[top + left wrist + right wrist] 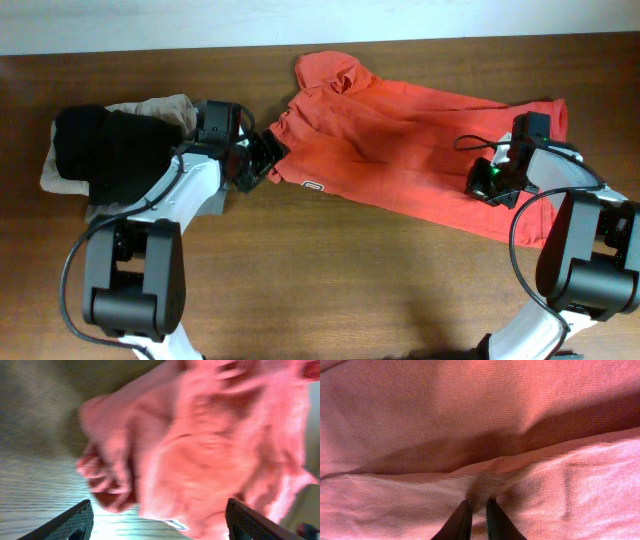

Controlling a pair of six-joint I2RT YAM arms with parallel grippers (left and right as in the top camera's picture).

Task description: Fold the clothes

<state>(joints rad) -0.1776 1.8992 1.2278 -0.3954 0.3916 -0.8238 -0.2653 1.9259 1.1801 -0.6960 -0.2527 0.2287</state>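
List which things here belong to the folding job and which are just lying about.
Job: red-orange T-shirt; left gripper, open at its edge; right gripper, shut on a fold of it.
Lying about: black garment; beige garment, both beside the left arm.

A red-orange T-shirt (400,130), brown wood-grain table (350,280), black garment (100,150) and beige garment (165,105).

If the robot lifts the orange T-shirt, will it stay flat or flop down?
Probably floppy: the T-shirt lies in wrinkles and bunches. It would likely sag from where the right gripper pinches it. It seems light, being thin cloth.
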